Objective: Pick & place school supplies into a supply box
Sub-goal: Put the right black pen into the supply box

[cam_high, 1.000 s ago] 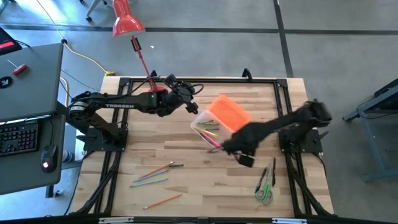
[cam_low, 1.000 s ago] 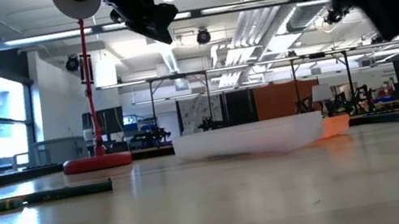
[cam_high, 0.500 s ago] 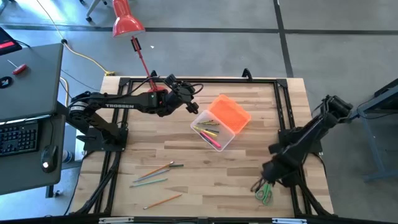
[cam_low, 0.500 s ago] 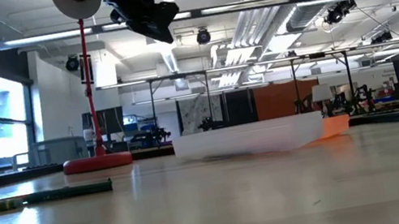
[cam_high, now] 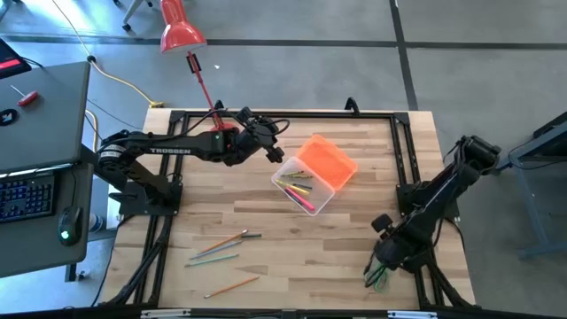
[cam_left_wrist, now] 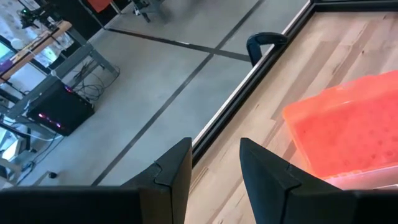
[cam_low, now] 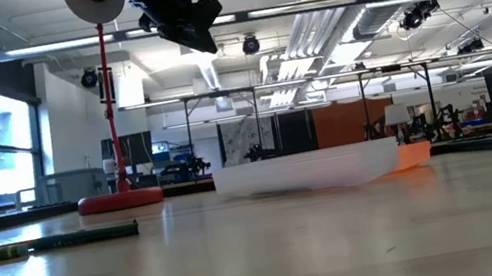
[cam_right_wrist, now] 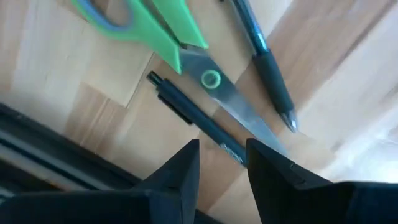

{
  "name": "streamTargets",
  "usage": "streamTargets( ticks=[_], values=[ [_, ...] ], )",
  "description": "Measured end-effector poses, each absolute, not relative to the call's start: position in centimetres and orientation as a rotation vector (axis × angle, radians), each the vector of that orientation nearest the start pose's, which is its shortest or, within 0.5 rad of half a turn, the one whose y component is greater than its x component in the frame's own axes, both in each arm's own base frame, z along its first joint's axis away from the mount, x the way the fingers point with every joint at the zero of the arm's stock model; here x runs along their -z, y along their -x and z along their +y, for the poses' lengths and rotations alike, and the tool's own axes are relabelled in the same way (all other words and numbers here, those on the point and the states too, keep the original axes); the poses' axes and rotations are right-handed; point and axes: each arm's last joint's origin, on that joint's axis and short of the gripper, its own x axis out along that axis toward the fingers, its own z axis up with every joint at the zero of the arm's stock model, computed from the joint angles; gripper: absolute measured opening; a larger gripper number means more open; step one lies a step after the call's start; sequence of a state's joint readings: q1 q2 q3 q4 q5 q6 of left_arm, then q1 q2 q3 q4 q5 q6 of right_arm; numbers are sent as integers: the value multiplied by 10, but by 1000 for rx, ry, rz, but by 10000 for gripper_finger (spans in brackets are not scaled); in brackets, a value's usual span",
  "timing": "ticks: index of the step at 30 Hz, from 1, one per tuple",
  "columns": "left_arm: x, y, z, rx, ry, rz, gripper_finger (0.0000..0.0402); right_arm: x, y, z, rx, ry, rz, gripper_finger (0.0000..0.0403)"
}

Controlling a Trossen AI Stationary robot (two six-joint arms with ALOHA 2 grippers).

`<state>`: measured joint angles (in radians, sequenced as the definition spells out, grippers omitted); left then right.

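Observation:
The supply box (cam_high: 306, 184) is a clear box holding a few coloured pencils, with its orange lid (cam_high: 326, 160) lying open on the far right side. My right gripper (cam_high: 383, 264) is open and hovers over the green-handled scissors (cam_right_wrist: 168, 37) and two dark pens (cam_right_wrist: 193, 118) (cam_right_wrist: 267, 68) near the table's right near corner. One pen runs toward the gap of that gripper (cam_right_wrist: 221, 165). My left gripper (cam_high: 267, 147) waits open (cam_left_wrist: 214, 165), raised beside the box's far left corner. Several pencils (cam_high: 221, 248) lie flat near the left near corner.
A red desk lamp stands by the far left edge on its round base (cam_low: 120, 199), its pole (cam_high: 202, 84) leaning out over the floor. A dark frame rail (cam_high: 407, 159) runs along the table's edges. A desk with a keyboard (cam_high: 27, 190) stands left of the table.
My right arm has swung away from over the supply box toward the table's right near corner and come down over the scissors and pens. It has left the low view. The box and pencils have stayed where they were.

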<state>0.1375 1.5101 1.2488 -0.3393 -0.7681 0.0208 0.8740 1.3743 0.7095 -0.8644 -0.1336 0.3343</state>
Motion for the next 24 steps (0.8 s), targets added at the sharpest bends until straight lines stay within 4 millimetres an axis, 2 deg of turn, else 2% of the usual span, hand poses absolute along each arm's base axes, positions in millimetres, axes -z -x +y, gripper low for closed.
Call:
streamTargets(
  ticks=[7,13,17,24],
  values=[
    [-312,-323,65,-872,-211,600,166,-138,-117,156,-631,242,1557,110],
    [-312,-323,65,-872,-211,600,166,-135,-121,153,-538,347,1449,110],
    [-312,-323,65,-872,-211,600,166,-135,-124,156,-616,391,1388,110],
    [-311,-323,65,-872,-211,600,166,-131,-125,156,-612,397,1359,110]
  ],
)
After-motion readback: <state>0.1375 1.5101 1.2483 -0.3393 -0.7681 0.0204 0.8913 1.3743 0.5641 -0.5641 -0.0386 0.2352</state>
